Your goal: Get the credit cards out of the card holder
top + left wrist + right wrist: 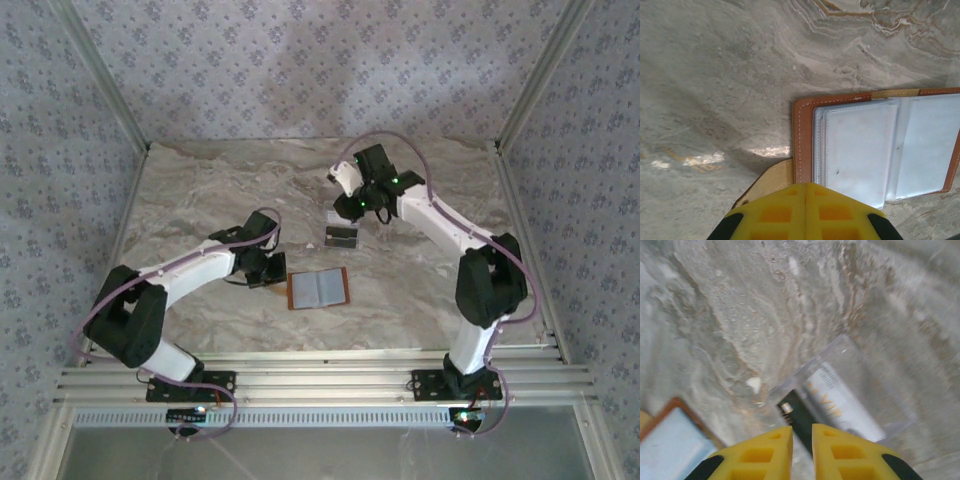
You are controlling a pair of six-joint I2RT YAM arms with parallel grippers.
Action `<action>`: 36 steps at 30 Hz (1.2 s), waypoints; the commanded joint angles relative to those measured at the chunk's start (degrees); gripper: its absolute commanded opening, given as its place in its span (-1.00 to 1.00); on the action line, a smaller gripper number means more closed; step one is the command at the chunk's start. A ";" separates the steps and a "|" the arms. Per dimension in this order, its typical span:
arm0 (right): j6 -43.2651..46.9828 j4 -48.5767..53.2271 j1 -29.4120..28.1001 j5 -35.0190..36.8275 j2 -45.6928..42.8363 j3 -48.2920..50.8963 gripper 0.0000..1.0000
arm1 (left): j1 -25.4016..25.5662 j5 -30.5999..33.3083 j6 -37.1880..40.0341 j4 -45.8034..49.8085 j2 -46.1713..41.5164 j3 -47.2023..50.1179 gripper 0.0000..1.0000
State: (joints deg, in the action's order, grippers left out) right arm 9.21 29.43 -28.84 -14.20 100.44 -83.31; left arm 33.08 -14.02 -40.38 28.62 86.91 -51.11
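On veined marble [200, 190] lies the open leather card holder [318, 288].

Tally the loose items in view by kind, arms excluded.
card holder: 1
clear rack: 1
credit cards: 2 visible, a pale card and a dark card
Total: 4

Just ahead of the left gripper [805, 212], the wallet [860, 150] runs off the picture's right edge, its near edge and tab [767, 182] partly hidden beneath it. Ahead of the right gripper [802, 450], blur smears the lettering on the card [840, 407] inside the clear rack [885, 395].
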 commanded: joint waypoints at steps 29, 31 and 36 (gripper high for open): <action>-56.83 -12.89 -16.49 -11.28 7.64 13.25 -0.58 | -2.04 -9.68 -0.40 -6.80 7.09 5.15 -1.00; -57.28 -13.35 -17.07 -11.65 9.00 12.84 -0.58 | -2.52 -10.16 -0.28 -7.14 7.05 5.60 -1.00; -58.00 -14.22 -17.90 -12.50 11.49 12.09 -0.57 | -3.15 -10.85 -0.12 -7.73 6.87 6.37 -1.00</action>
State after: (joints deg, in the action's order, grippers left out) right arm -47.20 16.14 -46.30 -25.34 110.65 -69.25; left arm 30.26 -25.58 -40.58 19.88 93.51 -46.33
